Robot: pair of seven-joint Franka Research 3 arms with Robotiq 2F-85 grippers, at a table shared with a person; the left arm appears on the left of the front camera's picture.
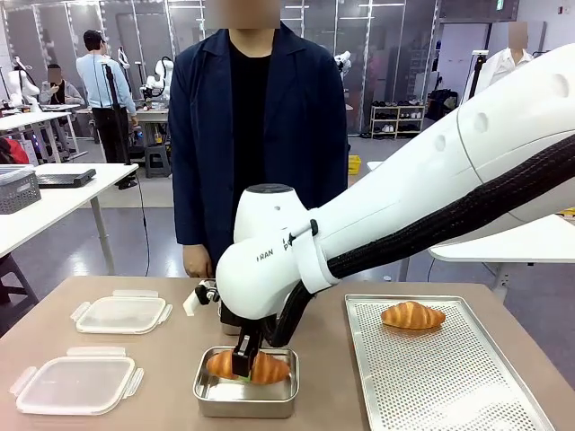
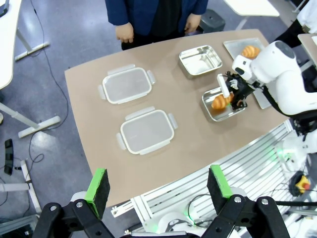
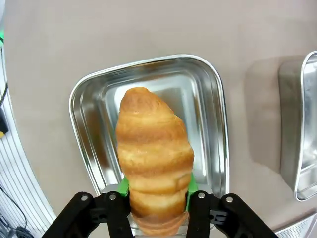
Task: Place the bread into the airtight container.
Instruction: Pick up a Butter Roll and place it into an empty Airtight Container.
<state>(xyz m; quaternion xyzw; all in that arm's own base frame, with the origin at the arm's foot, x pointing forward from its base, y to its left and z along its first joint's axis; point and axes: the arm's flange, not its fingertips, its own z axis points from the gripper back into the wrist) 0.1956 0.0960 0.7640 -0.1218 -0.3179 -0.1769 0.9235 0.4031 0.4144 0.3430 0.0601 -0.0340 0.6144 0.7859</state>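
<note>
Opening, the jaws of the right gripper (image 1: 244, 364) (image 3: 158, 187) (image 2: 237, 96) were letting go of a golden-brown croissant (image 1: 271, 369) (image 3: 153, 148) (image 2: 218, 102) with one end between the green pads. The jaws of the left gripper (image 2: 158, 184) stood spread wide with nothing between them, high over the robot's side of the table. From where I stood, the biggest thing was the brown rounded table (image 1: 171, 359) (image 2: 89, 114), and at its far edge stood a person in a dark navy jacket (image 1: 260, 135), hands hanging down by the tabletop. On the robot's right side lay a long perforated metal tray (image 1: 449, 377) (image 2: 235, 45), and on the left side lay two clear plastic lids with clip tabs, one nearer the person (image 1: 121, 314) (image 2: 127, 84) and one nearer the robot (image 1: 76, 384) (image 2: 147, 130), apart from each other. Between the lids and the tray sat the shiny rectangular steel container (image 1: 243, 401) (image 3: 94, 129) (image 2: 227, 113). The croissant being released was in its open mouth, down at about rim level, though I could not tell whether it touched the bottom. A second steel container of the same kind (image 2: 200, 60) (image 3: 302, 134) sat just beyond the first, toward the person, and held nothing. Smallest was a second croissant (image 1: 411, 315) (image 2: 250, 51), which lay on the far end of the tray.
</note>
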